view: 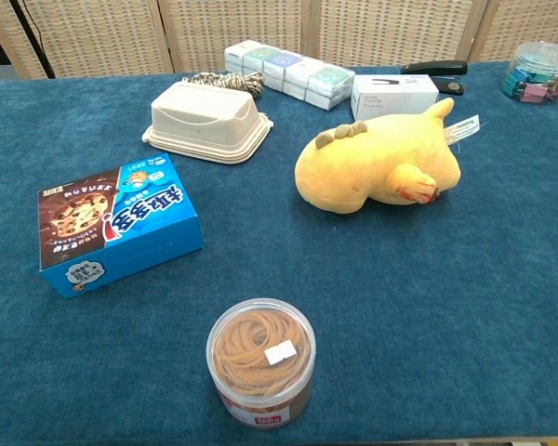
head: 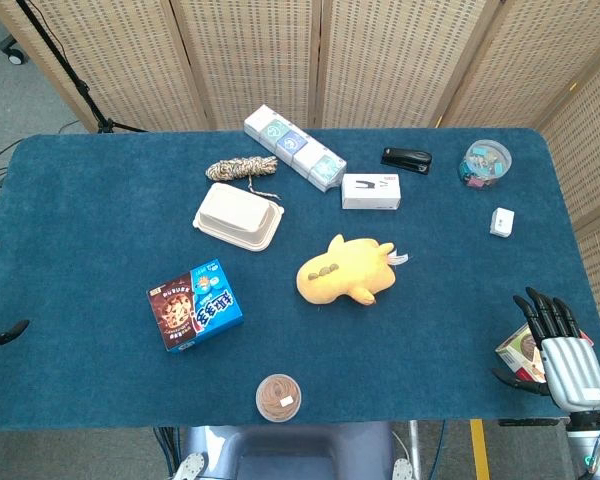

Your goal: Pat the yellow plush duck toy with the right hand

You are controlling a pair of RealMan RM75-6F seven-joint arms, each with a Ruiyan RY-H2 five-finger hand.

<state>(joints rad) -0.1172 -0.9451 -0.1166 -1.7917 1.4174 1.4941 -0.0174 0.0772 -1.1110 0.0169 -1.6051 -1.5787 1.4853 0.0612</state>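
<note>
The yellow plush duck lies on its side near the middle of the blue table; in the chest view the duck shows a white tag at its tail end. My right hand hovers at the table's front right corner, far right of the duck, fingers spread and holding nothing. It does not appear in the chest view. Of my left hand only dark fingertips show at the left edge of the head view, too little to judge its state.
A blue cookie box lies front left, a jar of rubber bands front centre. Behind the duck are a beige lidded container, a rope coil, a row of small boxes, a white box, a stapler and a clip jar. A small box sits under my right hand.
</note>
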